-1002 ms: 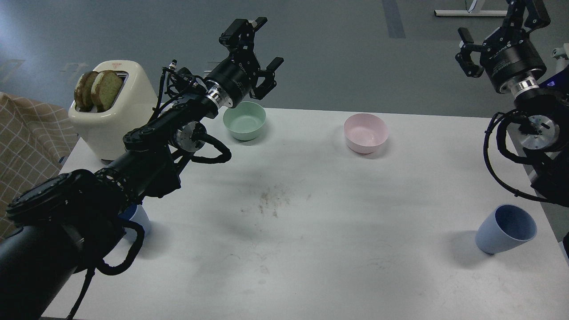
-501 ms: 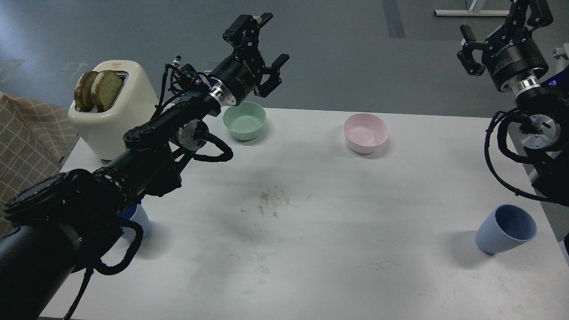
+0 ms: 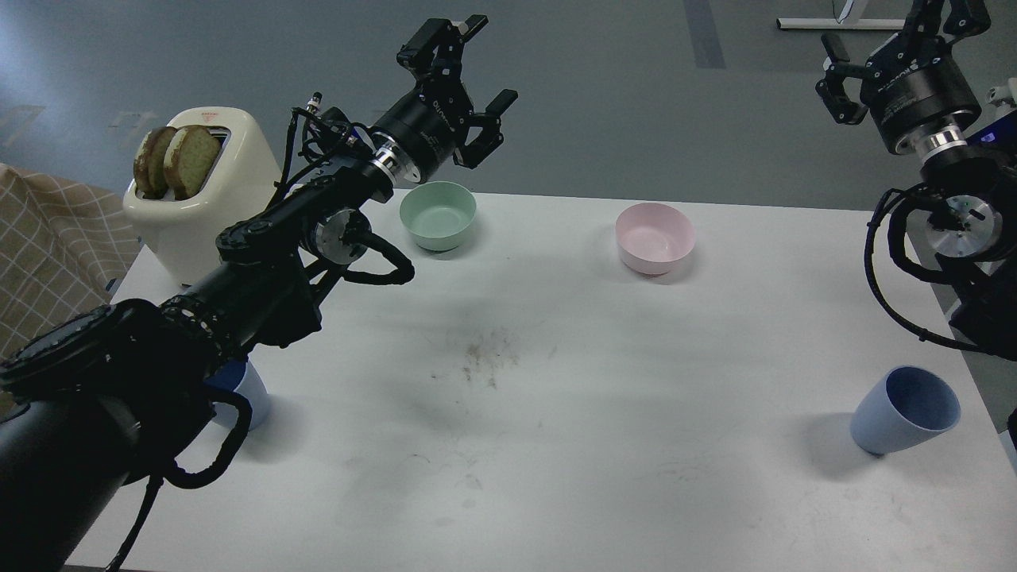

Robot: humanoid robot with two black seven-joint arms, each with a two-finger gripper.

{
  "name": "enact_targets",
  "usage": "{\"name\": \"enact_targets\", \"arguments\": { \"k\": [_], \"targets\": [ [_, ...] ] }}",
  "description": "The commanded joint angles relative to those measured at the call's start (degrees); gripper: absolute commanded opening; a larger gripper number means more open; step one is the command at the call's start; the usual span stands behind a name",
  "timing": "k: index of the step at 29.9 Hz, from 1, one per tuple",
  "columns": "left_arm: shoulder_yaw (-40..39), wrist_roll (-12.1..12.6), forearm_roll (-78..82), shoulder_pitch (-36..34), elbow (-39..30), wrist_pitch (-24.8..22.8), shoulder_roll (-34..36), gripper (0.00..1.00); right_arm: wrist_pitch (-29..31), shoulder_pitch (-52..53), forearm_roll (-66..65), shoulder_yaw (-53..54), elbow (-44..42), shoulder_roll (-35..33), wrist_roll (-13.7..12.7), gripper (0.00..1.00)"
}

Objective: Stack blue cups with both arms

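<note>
One blue cup (image 3: 905,409) stands upright near the table's right front edge. The other blue cup (image 3: 242,391) stands at the left front, mostly hidden under my left arm. My left gripper (image 3: 470,65) is open and empty, raised above and behind the mint-green bowl (image 3: 438,214), far from the left cup. My right gripper (image 3: 894,36) is open and empty, held high at the top right, well above and behind the right cup; its upper finger is cut off by the frame's top edge.
A pink bowl (image 3: 655,237) sits at the back centre-right. A cream toaster (image 3: 199,191) with two bread slices stands at the back left. A checked cloth (image 3: 48,254) lies left of the white table (image 3: 556,445). A dirty smudge (image 3: 485,357) marks the table's middle.
My left gripper has risen slightly and stayed open. My right gripper has risen a little toward the top edge. The cups and bowls have not moved.
</note>
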Motion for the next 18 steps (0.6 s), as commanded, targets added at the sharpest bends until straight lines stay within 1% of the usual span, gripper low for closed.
{"name": "enact_targets", "arguments": {
  "k": [1, 5, 7, 9, 10, 11, 12, 14, 15, 17, 18],
  "targets": [
    [0.9, 0.0, 0.8, -1.3, -0.5, 0.0, 1.3, 0.98, 0.0, -0.1, -0.1, -0.1, -0.1, -0.5, 0.0, 1.0],
    [2.8, 0.1, 6.6, -3.3, -5.4, 0.0, 6.3, 0.98, 0.0, -0.4, -0.2, -0.1, -0.2, -1.1, 0.0, 1.0],
    [3.8, 0.1, 12.3, -4.4, -9.8, 0.0, 10.2, 0.98, 0.0, -0.7, -0.2, -0.1, -0.2, -1.2, 0.0, 1.0],
    [4.0, 0.1, 21.4, -5.2, -17.6, 0.0, 16.6, 0.98, 0.0, -0.8, -0.2, -0.1, -0.2, -1.7, 0.0, 1.0],
    [4.0, 0.1, 24.0, -5.2, -20.0, 0.0, 18.5, 0.98, 0.0, -0.8, -0.2, -0.1, -0.2, -1.8, 0.0, 1.0],
    [4.0, 0.2, 29.2, -5.3, -25.3, 0.0, 22.4, 0.98, 0.0, -0.9, -0.2, -0.1, -0.1, -2.3, 0.0, 1.0],
    [4.0, 0.2, 29.2, -5.3, -25.3, 0.0, 22.4, 0.98, 0.0, -0.9, -0.2, -0.1, -0.1, -2.3, 0.0, 1.0],
    [3.9, 0.2, 41.6, -5.2, -35.7, 0.0, 31.0, 0.98, 0.0, -1.0, -0.1, -0.1, 0.0, -3.1, 0.0, 1.0],
    [3.9, 0.1, 45.1, -5.1, -38.5, 0.0, 33.2, 0.98, 0.0, -1.1, -0.1, -0.1, 0.0, -3.2, 0.0, 1.0],
    [3.9, -0.2, 55.6, -4.4, -47.9, 0.0, 42.2, 0.98, 0.0, -1.4, -0.1, -0.1, 0.2, -3.7, 0.0, 1.0],
    [3.9, -0.2, 57.3, -4.3, -49.9, 0.0, 44.4, 0.98, 0.0, -1.5, -0.1, -0.1, 0.2, -3.9, 0.0, 1.0]
  ]
}}
